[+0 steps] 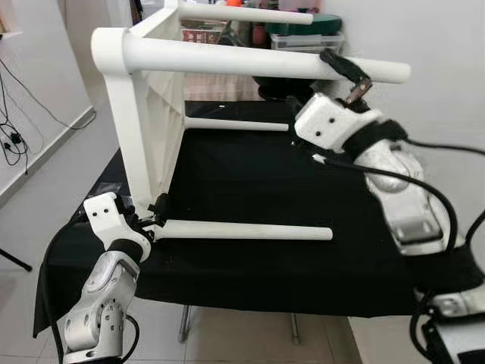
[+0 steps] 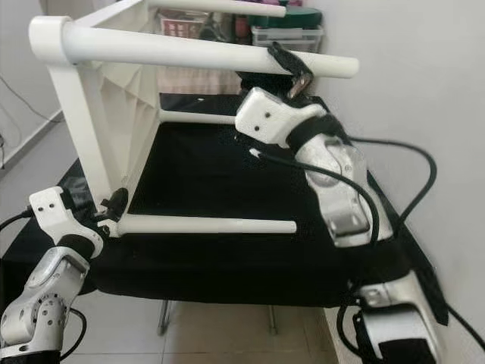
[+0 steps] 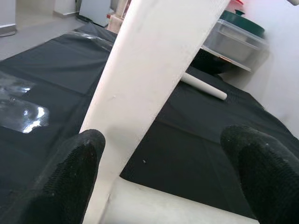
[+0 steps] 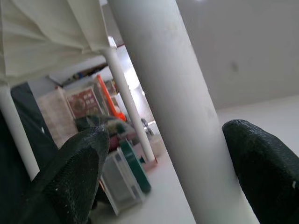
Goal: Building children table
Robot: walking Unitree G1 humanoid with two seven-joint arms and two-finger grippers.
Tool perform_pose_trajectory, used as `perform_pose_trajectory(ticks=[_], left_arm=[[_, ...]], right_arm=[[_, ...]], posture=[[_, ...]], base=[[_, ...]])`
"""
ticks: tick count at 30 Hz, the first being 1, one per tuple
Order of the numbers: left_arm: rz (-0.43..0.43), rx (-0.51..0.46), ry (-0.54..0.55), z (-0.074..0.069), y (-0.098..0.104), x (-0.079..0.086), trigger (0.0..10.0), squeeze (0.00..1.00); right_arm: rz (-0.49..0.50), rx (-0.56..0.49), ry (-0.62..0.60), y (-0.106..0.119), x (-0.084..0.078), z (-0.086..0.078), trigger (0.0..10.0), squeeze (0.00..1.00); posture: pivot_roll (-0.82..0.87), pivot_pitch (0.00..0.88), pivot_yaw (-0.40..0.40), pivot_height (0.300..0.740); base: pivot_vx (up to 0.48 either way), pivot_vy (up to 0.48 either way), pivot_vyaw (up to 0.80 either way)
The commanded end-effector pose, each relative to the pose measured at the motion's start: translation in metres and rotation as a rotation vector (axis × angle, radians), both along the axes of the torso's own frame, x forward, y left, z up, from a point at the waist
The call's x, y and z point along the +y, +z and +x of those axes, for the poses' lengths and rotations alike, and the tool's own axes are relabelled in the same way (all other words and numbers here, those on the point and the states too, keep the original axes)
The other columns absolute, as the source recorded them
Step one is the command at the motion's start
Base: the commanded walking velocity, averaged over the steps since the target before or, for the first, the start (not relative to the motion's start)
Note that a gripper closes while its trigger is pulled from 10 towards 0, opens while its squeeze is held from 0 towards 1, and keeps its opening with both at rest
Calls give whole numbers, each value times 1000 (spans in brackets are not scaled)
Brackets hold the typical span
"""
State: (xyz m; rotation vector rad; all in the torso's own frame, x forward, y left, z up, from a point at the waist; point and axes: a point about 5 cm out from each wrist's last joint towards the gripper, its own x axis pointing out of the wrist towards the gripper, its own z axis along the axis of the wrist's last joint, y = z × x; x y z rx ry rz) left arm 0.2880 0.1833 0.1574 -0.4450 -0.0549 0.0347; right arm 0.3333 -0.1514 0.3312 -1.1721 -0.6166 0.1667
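A big black cloth (image 1: 250, 182) covered the workbench. On it the white children table (image 1: 151, 114) lay on its side with 4 legs sticking out. The right gripper (image 1: 347, 76) had its fingers spread around the top leg (image 1: 265, 64). The left gripper (image 1: 151, 220) had its fingers spread around the tabletop's edge, near the bottom leg.

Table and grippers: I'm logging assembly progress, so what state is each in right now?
White table: on its side on the black cloth, four legs attached.
Left gripper: open, fingers astride the tabletop's edge, by the lower front leg's base.
Right gripper: open around the upper front leg.
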Motion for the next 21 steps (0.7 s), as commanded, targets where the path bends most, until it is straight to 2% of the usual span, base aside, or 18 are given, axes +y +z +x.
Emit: perform_pose_trajectory(ticks=[1,7,16,17,18,19,20,21], left_arm=[[-22,12,12,0,-1,2,10000,0],[-66,21,10,2,-3,2,10000,0],[-146,29,17,16,-6,5,10000,0],[-151,32,18,18,-7,5,10000,0],[-151,32,18,18,-7,5,10000,0],[-142,33,19,21,-8,5,10000,0],[-142,33,19,21,-8,5,10000,0],[-137,33,20,24,-8,6,10000,0]], right_arm=[[-45,32,-28,-3,-1,4,10000,0],[-86,27,-71,7,-7,7,10000,0],[-110,47,-127,12,-15,10,9882,0],[-110,48,-133,12,-15,10,5882,0],[-110,48,-133,12,-15,10,5882,0],[-111,50,-136,13,-16,10,4275,0],[-111,50,-136,13,-16,10,4275,0],[-110,51,-138,13,-16,10,0,0]], posture=[[8,4,-43,740],[-2,6,-52,740],[-13,16,-65,740],[-18,18,-65,740],[-18,18,-65,740],[-20,20,-66,740],[-20,20,-66,740],[-20,22,-67,740]], base=[[0,0,0],[0,0,0],[0,0,0],[0,0,0],[0,0,0],[0,0,0],[0,0,0],[0,0,0]])
